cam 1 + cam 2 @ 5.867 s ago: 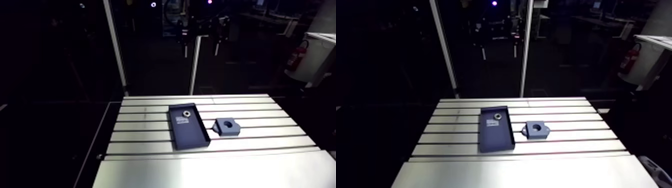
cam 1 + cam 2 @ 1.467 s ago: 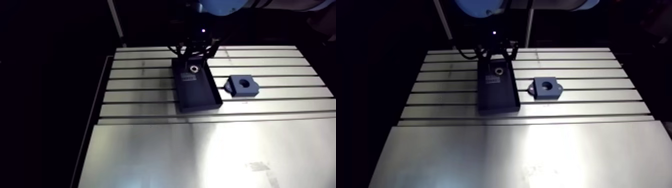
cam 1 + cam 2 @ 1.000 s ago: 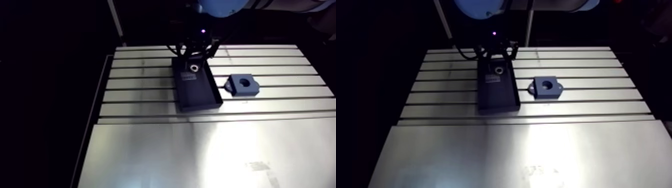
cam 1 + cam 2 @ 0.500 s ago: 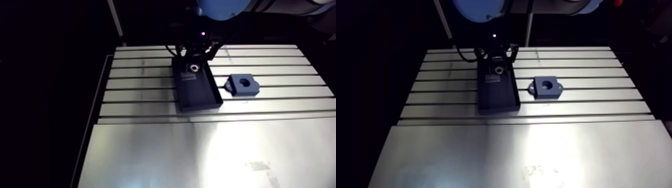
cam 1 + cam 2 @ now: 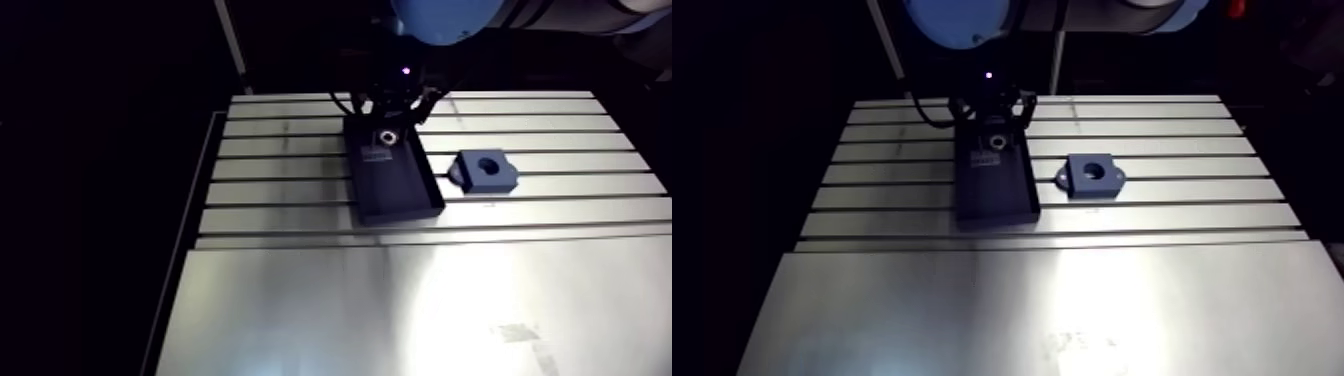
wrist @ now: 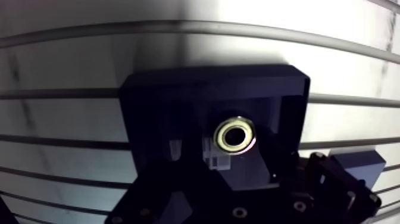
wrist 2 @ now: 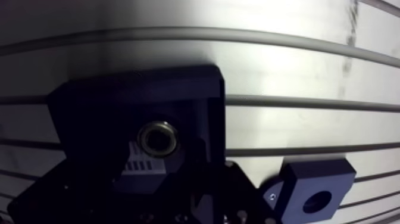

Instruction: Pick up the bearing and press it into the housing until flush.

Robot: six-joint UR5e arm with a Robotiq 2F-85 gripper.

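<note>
The gripper (image 5: 388,120), earlier high up and well beyond the table (image 5: 300,300), is now down low over the tray's (image 5: 398,190) far end. The bearing (image 6: 235,136) now lies just below it, between its spread jaws.

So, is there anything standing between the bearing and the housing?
Only the side wall of the tray: the bearing lies inside it, the housing outside, beside it, on the table. Nothing else shows between them.
</note>
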